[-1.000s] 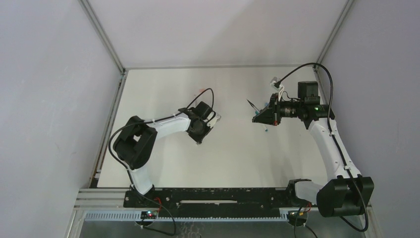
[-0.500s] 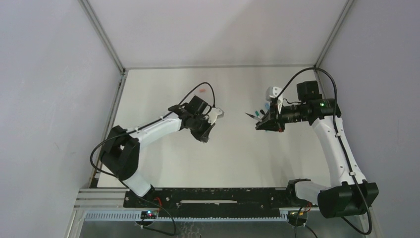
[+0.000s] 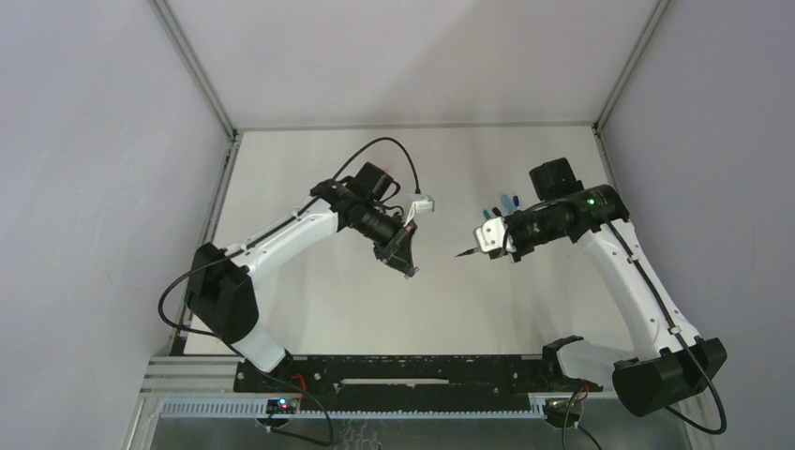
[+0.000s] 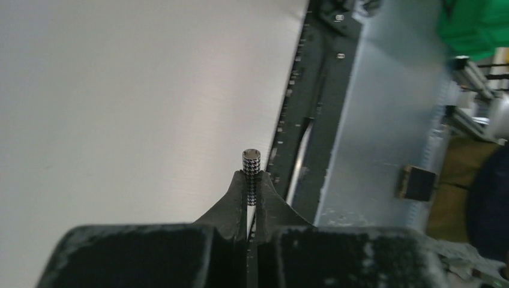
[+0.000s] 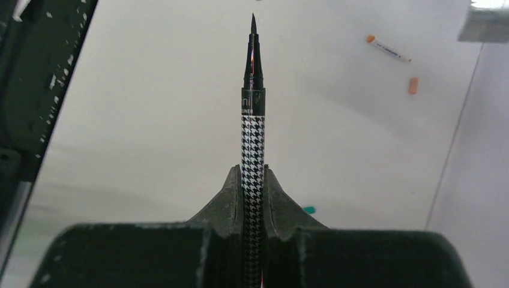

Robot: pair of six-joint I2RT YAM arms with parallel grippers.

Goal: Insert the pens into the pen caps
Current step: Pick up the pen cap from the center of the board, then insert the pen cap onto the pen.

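Observation:
My left gripper point(image 4: 252, 181) is shut on a short cap with a black-and-white houndstooth pattern point(image 4: 251, 163), its open end facing away from the fingers. In the top view this gripper point(image 3: 409, 268) is held above the middle of the table. My right gripper point(image 5: 252, 175) is shut on a houndstooth pen point(image 5: 252, 129) with a black pointed tip. In the top view the right gripper point(image 3: 479, 247) points left, and the pen's tip point(image 3: 462, 254) is a short gap from the left gripper.
A white pen with an orange tip point(image 5: 388, 49), a salmon cap point(image 5: 413, 85) and a teal cap point(image 5: 309, 210) lie on the white table point(image 3: 309, 169). Small blue and teal pieces point(image 3: 507, 201) lie behind the right gripper. A black rail point(image 3: 403, 370) runs along the near edge.
Both arms have swung toward the table's middle. The left gripper with the cap moved right and up. The right gripper turned the pen to point left at it.

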